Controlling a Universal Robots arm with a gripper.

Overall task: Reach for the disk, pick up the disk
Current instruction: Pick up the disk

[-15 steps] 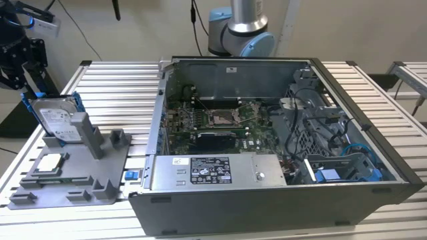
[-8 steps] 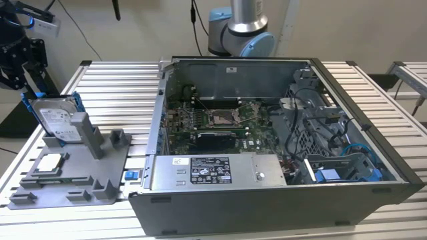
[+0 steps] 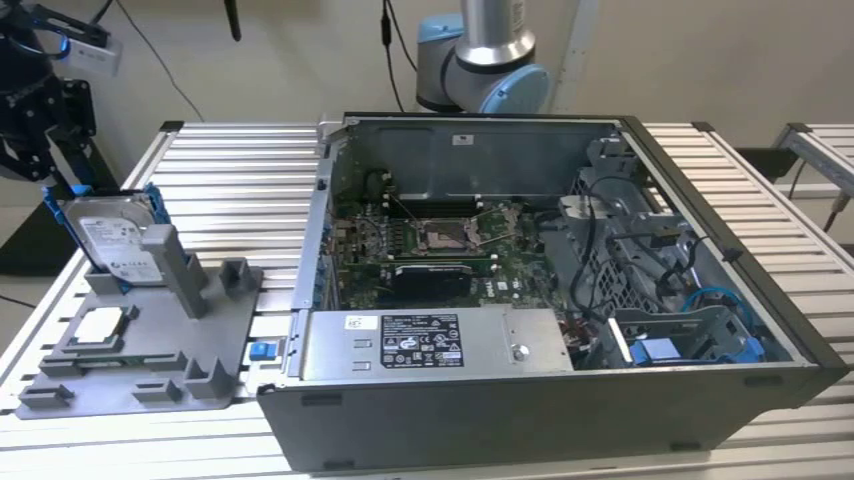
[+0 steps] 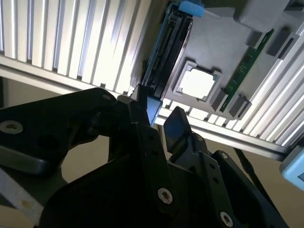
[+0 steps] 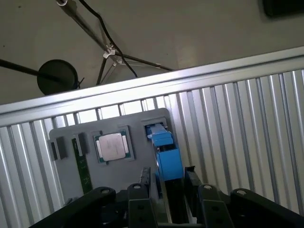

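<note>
The disk (image 3: 114, 240), a silver drive with a white label and blue side rails, stands tilted on edge in the grey holder (image 3: 200, 340) at the exterior view's left. My black gripper (image 3: 67, 175) hangs over its upper blue rail. In the first wrist view the rail of the disk (image 5: 167, 154) runs between my fingers, and the gripper (image 5: 168, 183) straddles it. In the second wrist view the gripper (image 4: 159, 116) has a small gap left beside the blue rail, so it is open around the edge of the disk (image 4: 166, 52).
A square silver chip (image 3: 100, 322) lies in the holder beside the disk, with a green memory stick (image 5: 80, 164) further along. An open computer case (image 3: 534, 300) fills the slatted table's middle and the exterior view's right. The table edge runs close behind the holder.
</note>
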